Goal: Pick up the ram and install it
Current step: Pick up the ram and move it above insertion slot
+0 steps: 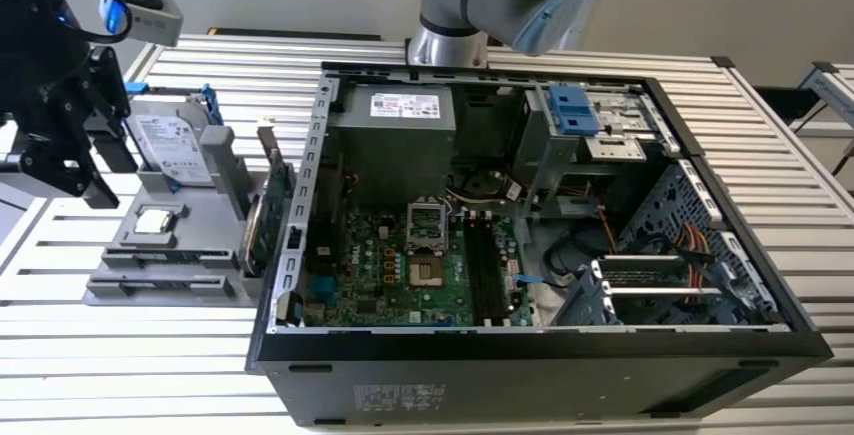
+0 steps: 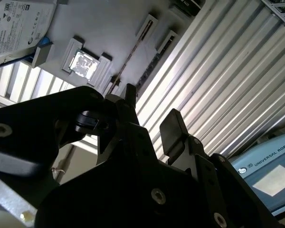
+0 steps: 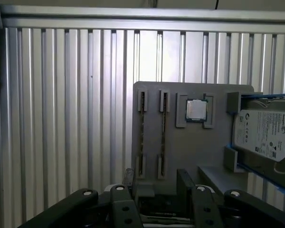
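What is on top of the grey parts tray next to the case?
A hard drive, a processor chip and two ram sticks edge-on in slots. In the first wrist view the end effector hides one end of the tray.

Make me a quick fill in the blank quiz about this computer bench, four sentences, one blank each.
1. The claw is ___ and holds nothing.
2. The ram stands on edge in the ___ tray.
3. The processor chip sits between the ram and the ___.
4. The tray lies toward the exterior view's ___ from the computer case.
Missing words: open; grey; hard drive; left.
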Controlling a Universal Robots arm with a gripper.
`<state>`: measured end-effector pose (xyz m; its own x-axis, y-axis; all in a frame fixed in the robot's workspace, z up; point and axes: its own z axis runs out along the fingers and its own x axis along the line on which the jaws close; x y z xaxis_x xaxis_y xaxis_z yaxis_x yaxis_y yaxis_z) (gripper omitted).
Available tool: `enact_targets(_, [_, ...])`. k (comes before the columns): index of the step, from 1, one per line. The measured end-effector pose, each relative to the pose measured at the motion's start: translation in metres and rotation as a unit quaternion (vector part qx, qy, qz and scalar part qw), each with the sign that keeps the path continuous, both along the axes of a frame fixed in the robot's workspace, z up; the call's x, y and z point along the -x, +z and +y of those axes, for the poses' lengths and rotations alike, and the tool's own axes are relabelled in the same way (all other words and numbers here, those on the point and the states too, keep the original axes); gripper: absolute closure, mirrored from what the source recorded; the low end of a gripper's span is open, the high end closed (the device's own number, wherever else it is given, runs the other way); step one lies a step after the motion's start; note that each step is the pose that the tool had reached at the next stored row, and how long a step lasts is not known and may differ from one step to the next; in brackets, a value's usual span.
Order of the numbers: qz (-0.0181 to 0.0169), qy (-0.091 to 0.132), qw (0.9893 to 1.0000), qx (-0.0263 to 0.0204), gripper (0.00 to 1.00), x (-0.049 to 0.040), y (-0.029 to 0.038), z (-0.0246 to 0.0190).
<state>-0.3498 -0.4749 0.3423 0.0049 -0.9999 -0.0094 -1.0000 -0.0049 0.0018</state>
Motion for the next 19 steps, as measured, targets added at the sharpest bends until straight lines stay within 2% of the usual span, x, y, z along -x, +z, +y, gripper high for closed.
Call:
enact_targets(13, [0.0,0.0,1.0,0.0008,0.0,0.0,-0.0084,0.0007])
enact_targets(19, [0.0,0.0,1.0,0.003,0.0,0.0,-0.012,0.0012])
